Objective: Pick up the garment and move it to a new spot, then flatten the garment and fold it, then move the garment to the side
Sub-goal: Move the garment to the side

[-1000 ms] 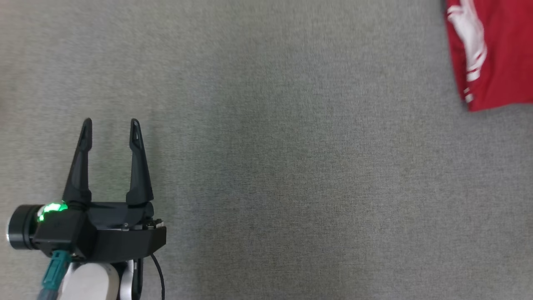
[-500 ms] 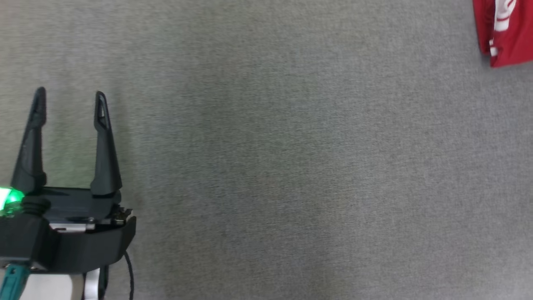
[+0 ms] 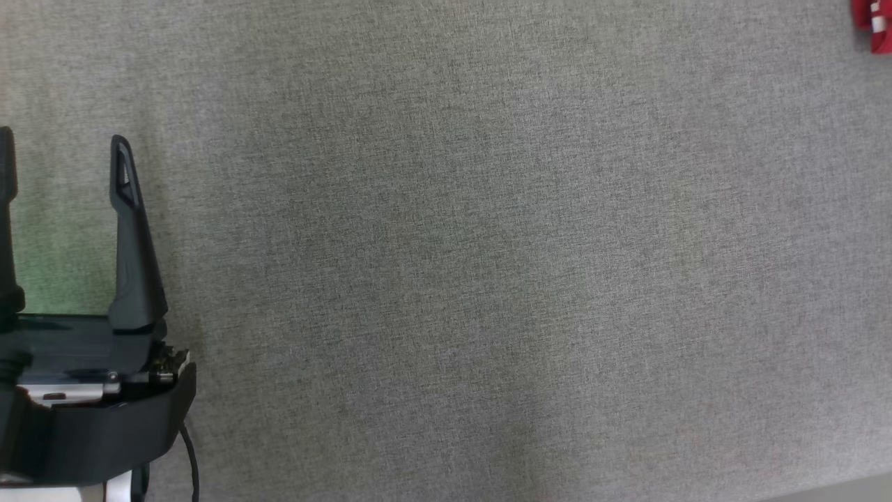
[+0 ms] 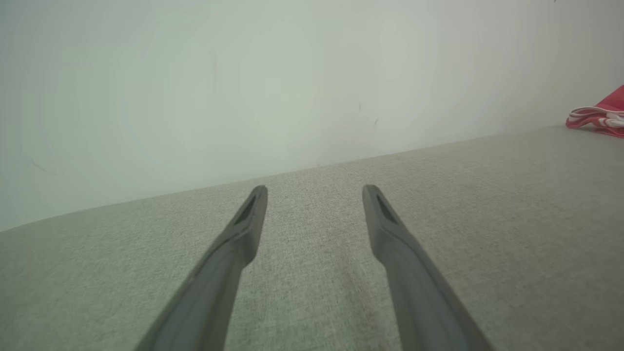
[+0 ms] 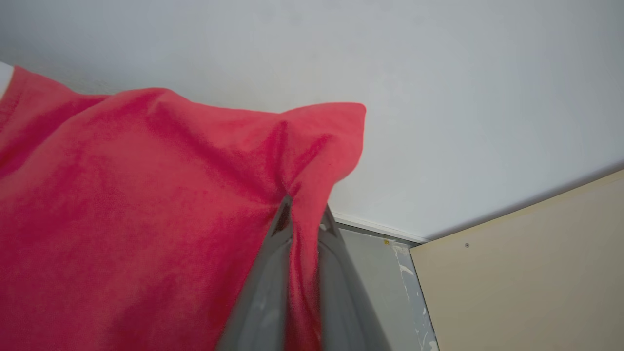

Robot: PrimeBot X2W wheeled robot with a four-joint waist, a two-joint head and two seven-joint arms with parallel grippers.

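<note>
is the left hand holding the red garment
No, the left hand is open over the grey surface, with the red garment far off.

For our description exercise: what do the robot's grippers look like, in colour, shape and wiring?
The left gripper has two long, dark, tapering fingers with slotted tips on a chunky black housing; a thin black cable trails beside it. The right gripper has matching fingers, dark grey and tapered.
</note>
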